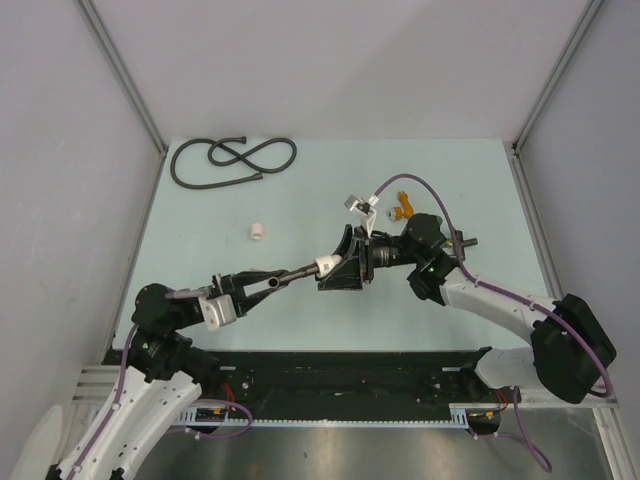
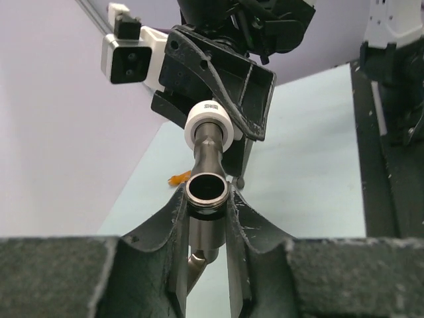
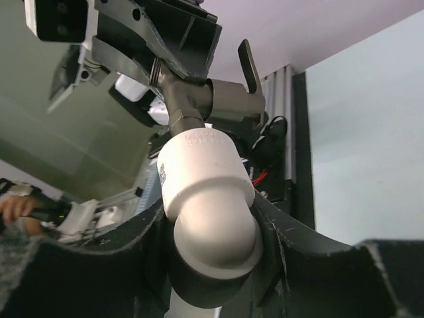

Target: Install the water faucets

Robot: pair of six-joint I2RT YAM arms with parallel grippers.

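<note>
My left gripper (image 1: 268, 286) is shut on a dark metal faucet (image 1: 295, 274) and holds it level above the table. In the left wrist view the faucet's open threaded end (image 2: 207, 187) sits between my fingers. Its far end goes into a white plastic elbow fitting (image 1: 327, 266). My right gripper (image 1: 338, 265) is shut on that fitting, which fills the right wrist view (image 3: 209, 199), with the faucet body (image 3: 199, 103) and its lever handle (image 3: 248, 63) beyond. A small metal piece (image 1: 358, 207) lies on the table, partly hidden by the right arm.
A coiled black hose (image 1: 232, 158) lies at the back left. A loose white fitting (image 1: 257, 231) stands left of centre. A small orange piece (image 1: 405, 208) lies by the right arm's purple cable. Grey walls enclose the table on three sides.
</note>
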